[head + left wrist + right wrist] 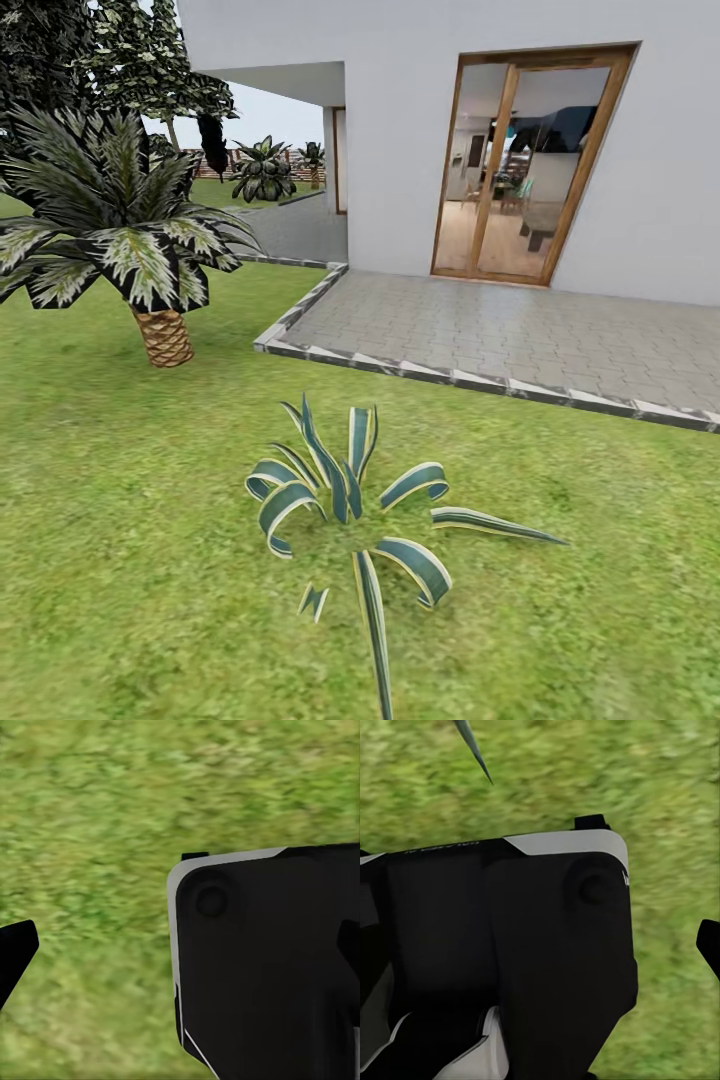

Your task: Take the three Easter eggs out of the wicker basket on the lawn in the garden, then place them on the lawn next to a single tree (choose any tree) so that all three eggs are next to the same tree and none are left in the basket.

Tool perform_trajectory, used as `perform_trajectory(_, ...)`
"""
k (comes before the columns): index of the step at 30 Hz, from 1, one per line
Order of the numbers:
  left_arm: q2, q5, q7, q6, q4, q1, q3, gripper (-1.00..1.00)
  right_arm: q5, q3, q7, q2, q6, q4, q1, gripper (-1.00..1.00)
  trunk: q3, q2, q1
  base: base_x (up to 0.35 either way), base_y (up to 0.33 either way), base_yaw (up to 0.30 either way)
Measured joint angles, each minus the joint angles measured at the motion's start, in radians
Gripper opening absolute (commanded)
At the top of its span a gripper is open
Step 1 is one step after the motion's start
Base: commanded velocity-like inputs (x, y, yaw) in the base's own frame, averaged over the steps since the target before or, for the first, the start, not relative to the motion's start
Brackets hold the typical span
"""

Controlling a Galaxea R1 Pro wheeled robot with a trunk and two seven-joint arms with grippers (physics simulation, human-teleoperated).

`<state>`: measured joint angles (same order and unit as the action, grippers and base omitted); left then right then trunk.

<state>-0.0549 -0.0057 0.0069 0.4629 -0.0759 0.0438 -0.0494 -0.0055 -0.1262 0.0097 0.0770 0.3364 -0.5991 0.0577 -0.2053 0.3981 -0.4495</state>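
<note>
Your head camera faces the lawn [120, 480], a striped-leaf plant [350, 500] and a short palm [120, 240] beside the paving [520, 330]. You're in transit, so basket and eggs aren't visible. Both your grippers are open.

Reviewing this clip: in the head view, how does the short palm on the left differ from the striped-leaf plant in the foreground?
The short palm stands on a scaly tan trunk; the striped-leaf plant has no visible trunk, its leaves rising from the lawn. The palm's fronds are broad and feathery; the plant's are narrow, curled straps with pale edges. The palm looks taller. Both are variegated green and grow on grass.
</note>
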Motion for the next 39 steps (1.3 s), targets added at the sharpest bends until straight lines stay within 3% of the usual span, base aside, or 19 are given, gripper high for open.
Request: perform_trajectory(39,0.0,0.0,0.0,0.0,0.0,0.0,0.0,1.0,0.0,-0.001,-0.001,-0.001,-0.002,0.002,0.0,1.0,0.0,0.0,0.0,0.0,0.02,0.0)
